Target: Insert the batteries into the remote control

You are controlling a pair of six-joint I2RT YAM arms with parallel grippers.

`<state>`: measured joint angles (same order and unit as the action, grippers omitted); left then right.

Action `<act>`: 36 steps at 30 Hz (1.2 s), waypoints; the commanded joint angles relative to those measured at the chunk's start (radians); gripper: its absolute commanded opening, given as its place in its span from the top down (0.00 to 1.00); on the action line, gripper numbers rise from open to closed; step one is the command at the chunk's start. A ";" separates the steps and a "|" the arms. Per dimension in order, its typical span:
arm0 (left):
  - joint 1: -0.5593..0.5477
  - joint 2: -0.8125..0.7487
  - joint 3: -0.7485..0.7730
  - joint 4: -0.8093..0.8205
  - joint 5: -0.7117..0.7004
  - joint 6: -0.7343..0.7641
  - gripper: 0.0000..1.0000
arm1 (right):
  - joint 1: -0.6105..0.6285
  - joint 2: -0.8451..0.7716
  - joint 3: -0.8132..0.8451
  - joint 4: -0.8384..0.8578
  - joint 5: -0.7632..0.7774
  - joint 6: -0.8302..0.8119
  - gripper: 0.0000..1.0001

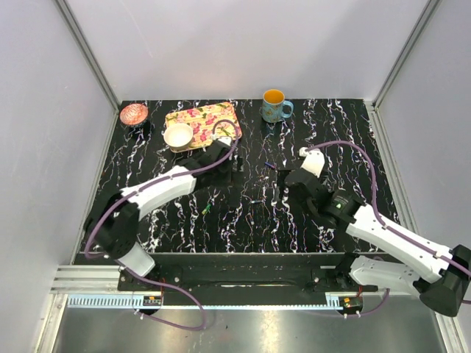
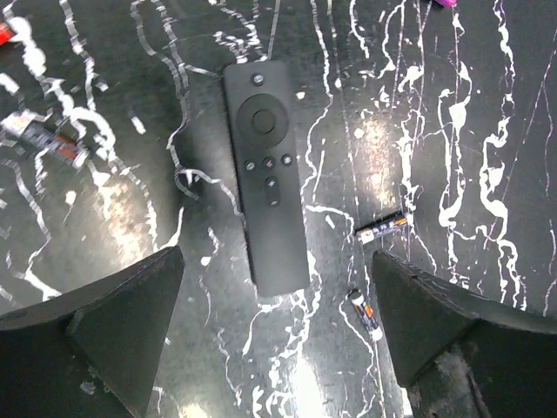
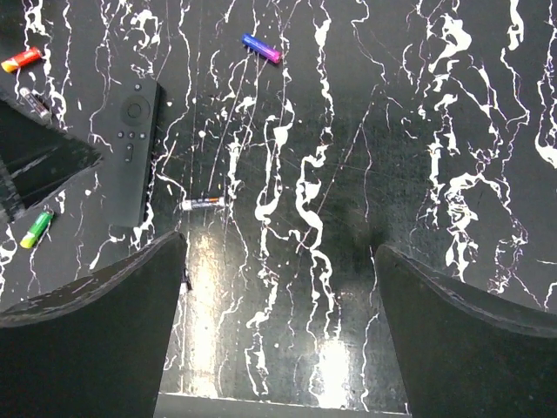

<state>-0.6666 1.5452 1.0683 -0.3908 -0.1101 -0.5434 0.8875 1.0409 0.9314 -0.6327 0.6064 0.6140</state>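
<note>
A slim black remote control (image 2: 265, 178) lies buttons-up on the black marbled counter (image 2: 452, 131), just below the left fingers (image 2: 113, 322), which are spread wide and hold nothing. The right fingers (image 3: 87, 322) are equally wide apart and empty. Small batteries (image 2: 381, 230) lie loose beside the remote. Loading seems not yet begun; the next move likely calls for gripping the remote and turning it over to reach its battery cover.

Mug (image 1: 275, 109), floral tray (image 1: 211, 115), white bowl (image 1: 178, 135)

White arms (image 1: 165, 184), black joints, purple cables (image 1: 346, 143)
</note>
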 commanded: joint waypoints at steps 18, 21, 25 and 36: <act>-0.021 0.417 0.297 -0.051 -0.031 0.157 0.18 | -0.004 -0.119 -0.022 0.068 -0.092 0.018 0.00; -0.018 0.447 0.317 -0.056 -0.023 0.158 0.25 | -0.004 -0.130 -0.022 0.068 -0.096 0.023 0.00; -0.013 0.473 0.323 -0.065 -0.016 0.154 0.33 | -0.004 -0.137 -0.025 0.064 -0.096 0.027 0.00; -0.014 0.383 0.243 -0.007 -0.007 0.135 0.74 | -0.004 -0.140 -0.034 0.064 -0.099 0.046 0.01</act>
<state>-0.6788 1.9884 1.3506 -0.4351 -0.1314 -0.3958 0.8871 0.9134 0.8959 -0.5949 0.5114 0.6407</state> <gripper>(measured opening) 0.471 0.993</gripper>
